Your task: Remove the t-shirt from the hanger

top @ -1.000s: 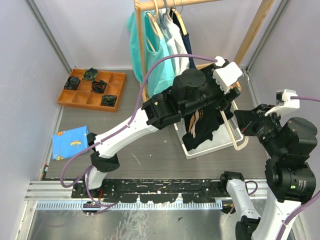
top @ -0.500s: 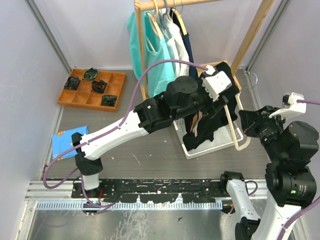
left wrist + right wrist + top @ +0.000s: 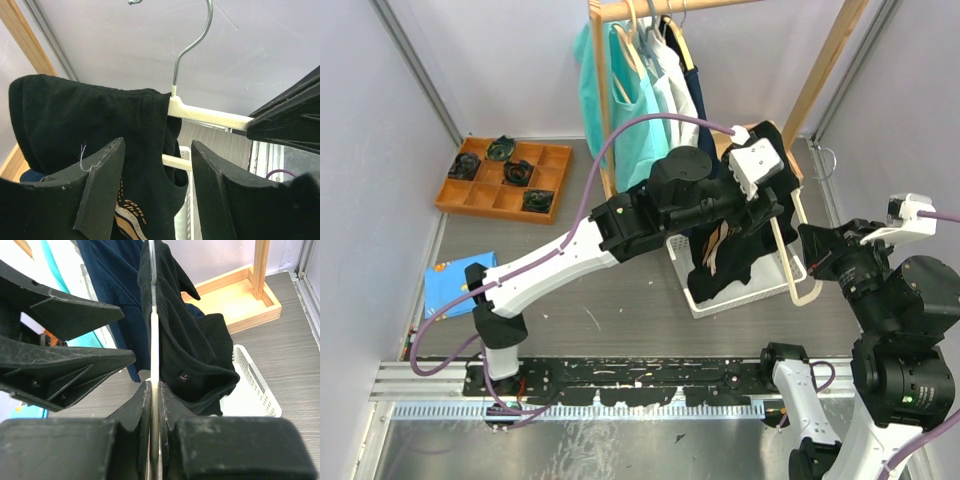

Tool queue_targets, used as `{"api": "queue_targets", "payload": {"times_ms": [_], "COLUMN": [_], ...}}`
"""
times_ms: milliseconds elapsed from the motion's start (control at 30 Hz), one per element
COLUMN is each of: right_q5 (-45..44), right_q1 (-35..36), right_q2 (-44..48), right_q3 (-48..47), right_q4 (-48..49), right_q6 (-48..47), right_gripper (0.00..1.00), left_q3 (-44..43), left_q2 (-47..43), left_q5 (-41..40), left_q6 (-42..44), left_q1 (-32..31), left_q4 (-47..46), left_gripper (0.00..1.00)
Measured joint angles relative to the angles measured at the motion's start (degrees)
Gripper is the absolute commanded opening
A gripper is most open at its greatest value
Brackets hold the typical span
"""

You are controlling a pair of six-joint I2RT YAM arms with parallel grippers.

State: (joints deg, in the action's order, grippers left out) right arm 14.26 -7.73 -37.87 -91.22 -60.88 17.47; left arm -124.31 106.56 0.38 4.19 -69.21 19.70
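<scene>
1. T-shirt (image 3: 725,265), black, hangs on the hanger (image 3: 783,255) in the air above the basket (image 3: 740,303). It covers one shoulder of the hanger, and the other cream arm is bare.
2. Right gripper (image 3: 153,385) is clamped narrow on the hanger's bare arm and holds it up edge-on.
3. Left gripper (image 3: 157,141) has its jaws wide apart, one on each side of the collar and neck of the hanger, gripping nothing.
4. Change: over the last second the left gripper has sunk a little, staying near the shirt's top edge. The right gripper has drifted a little outward with the hanger.
5. Meaning, as I judge it: the left gripper is now lined up to pinch the collar or shoulder and pull the cloth onto the hanger, but the shirt is not yet fully on.
6. Hard to tell: whether the left fingers touch fabric, how far the hidden hanger arm reaches inside the shirt, and whether the hem touches the basket. The top view hides both grippers' fingertips.
</scene>
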Motion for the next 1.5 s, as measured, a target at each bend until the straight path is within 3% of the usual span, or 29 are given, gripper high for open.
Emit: {"api": "queue_targets", "payload": {"times_ms": [167,333,633,933,1167,1500], "right_q5": [0.59,1.51,1.97,1.90,1.68,1.42], "right_q1": [0.00,0.00,0.00,0.00,0.00,-0.26], "right_q2": [0.76,0.90,2.03,2.38,4.74,10.58], "right_q3": [-0.20,-0.26,-0.28,-0.31,0.13,0.81], "right_q4": [0.00,-0.02,0.00,0.11,-0.09,-3.85], "right_q6": [-0.63,-0.83,-0.87,-0.87,-1.77,-4.98], "right_gripper": [0.01,0.01,0.01,0.01,0.01,0.01], "left_q3": [-0.57,-2.71,-6.43,-7.85,-16.44,-22.40], "left_q2": [1.36,3.37,5.16,5.42,9.90,14.78], "left_q5": [0.76,0.83,0.37,-3.06,-12.63,-17.84], "left_q6": [-0.48,-1.03,-1.44,-0.61,0.46,0.37], "left_q1": [0.00,0.00,0.00,-0.13,0.22,3.54], "left_q4": [-0.09,0.28,1.18,2.08,4.48,4.83], "left_gripper": [0.55,0.40,0.01,0.00,0.00,0.00]}}
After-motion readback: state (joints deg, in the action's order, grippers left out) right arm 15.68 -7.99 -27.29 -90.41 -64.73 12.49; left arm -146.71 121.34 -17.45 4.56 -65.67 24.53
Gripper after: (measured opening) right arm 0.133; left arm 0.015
